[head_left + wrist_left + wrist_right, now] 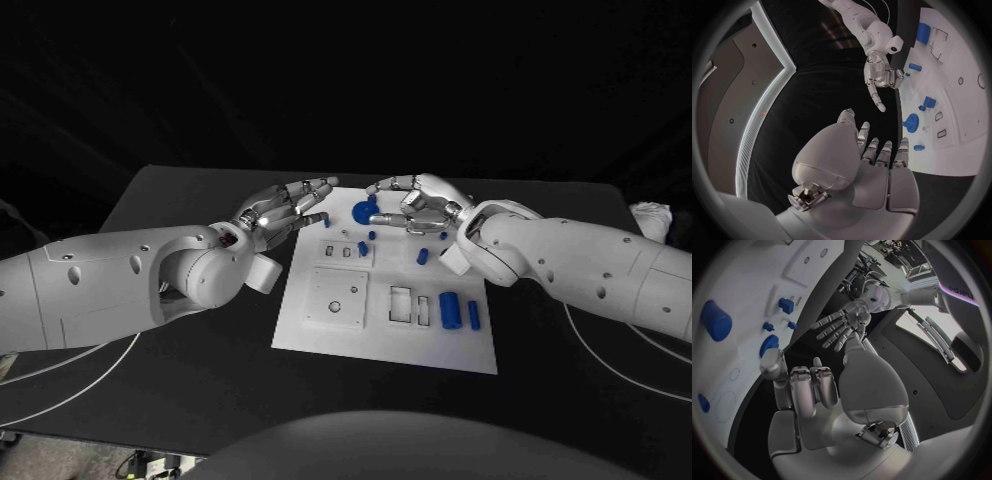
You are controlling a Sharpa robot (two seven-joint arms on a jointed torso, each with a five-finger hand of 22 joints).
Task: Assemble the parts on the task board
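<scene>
Left hand [284, 212] hovers over the worktop [188, 200] just off the far-left corner of the task board [325, 335]. Its fingers [310, 190] are spread and extended toward the board, and it holds nothing. My read: it's about to reach in over the board, likely to grasp a part.

Task board sits mid-worktop, long side running away from the robot. Near the far edge is a blue gear-like disc [364, 213], between the two hands and touching neither (left wrist view shows it lying flat on the board [911, 122]). Just nearer are small blue pegs [364, 247], and another short blue piece [423, 256] lies to the right. On the near right two blue cylinders [450, 310] lie side by side next to empty rectangular recesses [401, 304]. A raised square plate with a hole [339, 297] is at near left.

Right hand [411, 207] hangs over the board's far-right corner, fingers partly curled, thumb and forefinger apart with nothing between them. It's high above the disc, and likely moving away from it. Assembly looks barely started: most parts are loose.
</scene>
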